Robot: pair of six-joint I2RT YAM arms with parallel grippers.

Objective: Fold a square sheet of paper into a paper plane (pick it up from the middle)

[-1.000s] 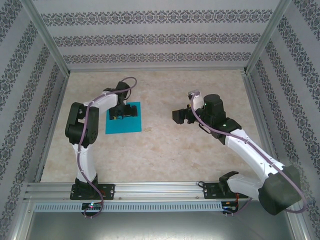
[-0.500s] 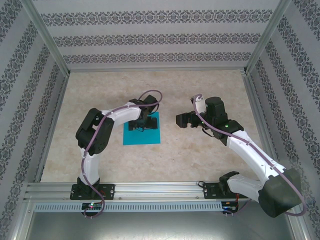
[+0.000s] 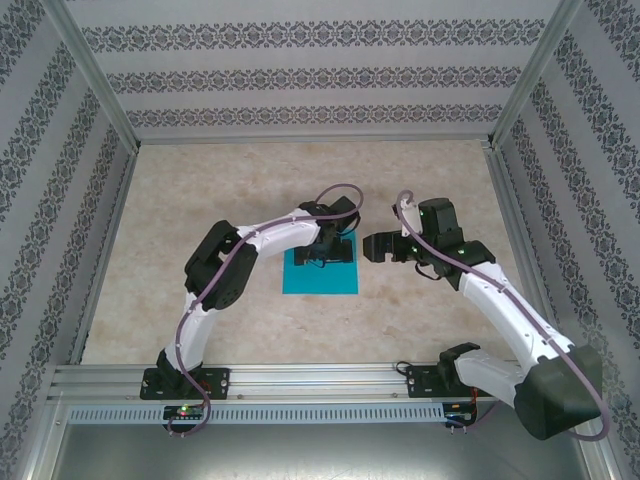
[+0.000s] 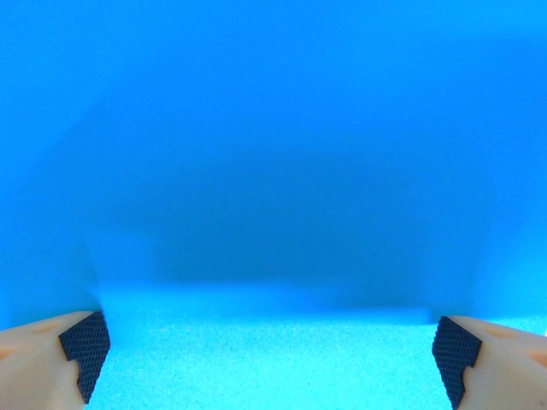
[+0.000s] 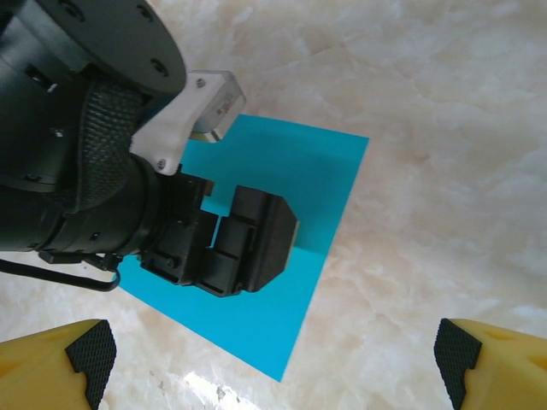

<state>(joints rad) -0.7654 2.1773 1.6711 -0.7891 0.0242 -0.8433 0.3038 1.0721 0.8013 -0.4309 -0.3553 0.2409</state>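
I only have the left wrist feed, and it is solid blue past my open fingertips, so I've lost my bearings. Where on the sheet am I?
Observer: In the top view, the left gripper is over the square sheet of paper, toward its far edge rather than dead centre.
Operator: Is the sheet lying flat?
Observer: Yes. The right wrist view shows it flat and unfolded on the marble-patterned table.
Operator: Where is the other arm?
Observer: The right gripper is open, just off the sheet's far right corner, with its fingers pointing toward the left gripper.
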